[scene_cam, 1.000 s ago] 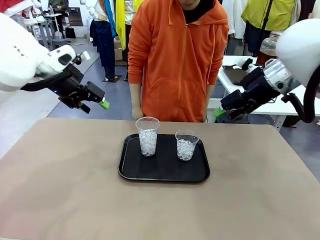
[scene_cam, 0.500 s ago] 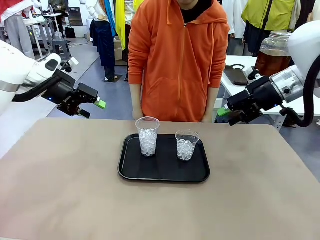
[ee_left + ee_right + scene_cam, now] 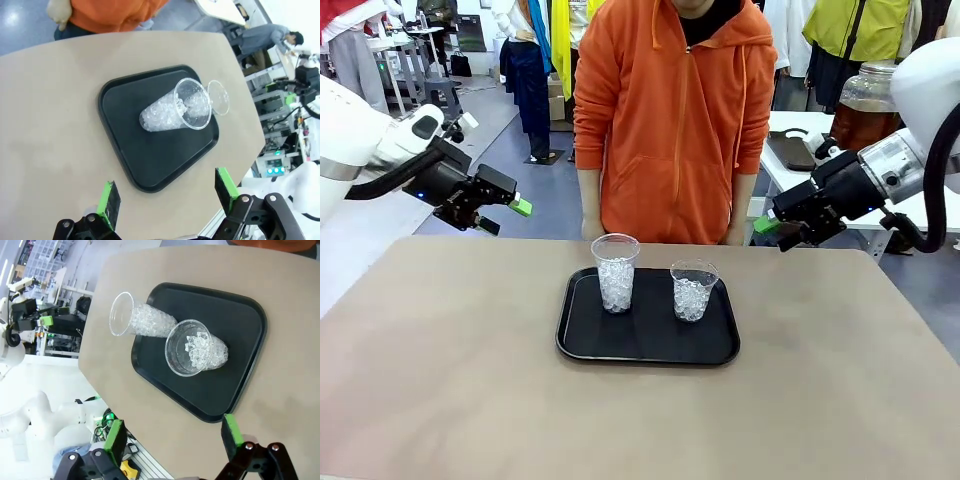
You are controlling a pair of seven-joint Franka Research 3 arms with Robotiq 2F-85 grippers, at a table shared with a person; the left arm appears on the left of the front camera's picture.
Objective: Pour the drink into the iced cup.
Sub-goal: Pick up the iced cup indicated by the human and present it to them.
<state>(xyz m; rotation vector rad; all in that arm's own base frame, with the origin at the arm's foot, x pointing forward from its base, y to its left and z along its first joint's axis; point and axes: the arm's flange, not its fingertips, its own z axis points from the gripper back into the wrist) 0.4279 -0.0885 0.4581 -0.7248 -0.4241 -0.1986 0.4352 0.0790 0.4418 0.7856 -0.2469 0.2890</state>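
Note:
On a black tray [image 3: 647, 350] at mid-table stand two clear cups of crushed ice, a taller cup [image 3: 616, 272] on the left and a shorter cup [image 3: 693, 291] on the right. Amber-brown drink shows in a large glass jar [image 3: 865, 105] on the white side table at the back right. My left gripper [image 3: 508, 217] hovers open above the table's far left corner. My right gripper [image 3: 772, 232] hangs open over the far right edge. Both wrist views look down between empty green pads toward the cups on the tray.
A person in an orange hoodie [image 3: 675, 120] stands at the far edge, right behind the tray, arms hanging down. The tan tabletop [image 3: 450, 380] spreads bare around the tray. A white side table [image 3: 800, 150] with dark items sits behind my right arm.
Over the last second both grippers turned almost in place, uncovering the jar at the back right. In the last half second they hardly moved. Cups and tray stayed put.

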